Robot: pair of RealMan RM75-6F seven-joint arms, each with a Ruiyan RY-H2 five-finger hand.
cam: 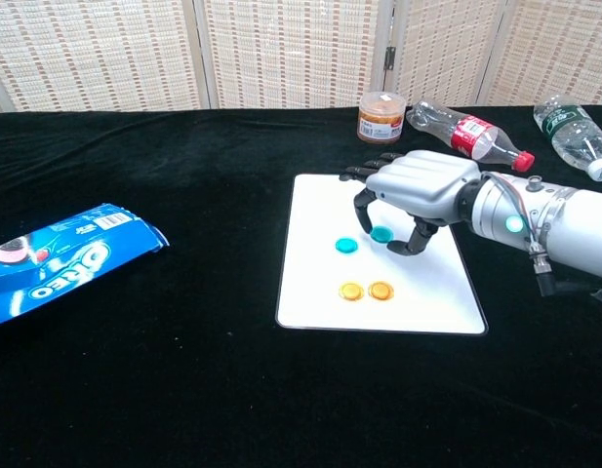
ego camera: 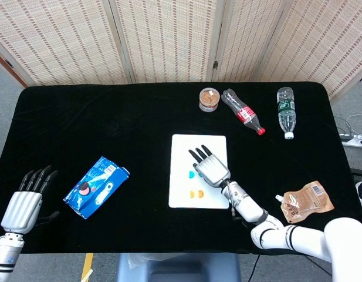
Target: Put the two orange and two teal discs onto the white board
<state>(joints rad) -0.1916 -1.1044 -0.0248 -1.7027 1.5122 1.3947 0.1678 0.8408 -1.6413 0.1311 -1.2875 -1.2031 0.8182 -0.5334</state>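
Observation:
The white board lies at mid-table. On it sit one teal disc and two orange discs, which lie side by side near its front edge. My right hand hovers over the board's middle, fingers curled down. It pinches a second teal disc just right of the first; I cannot tell whether that disc touches the board. My left hand hovers near the front left corner, fingers apart, holding nothing.
A blue Oreo packet lies left of the board. Behind the board stand a small jar, a cola bottle on its side and a water bottle. A brown pouch lies at the front right.

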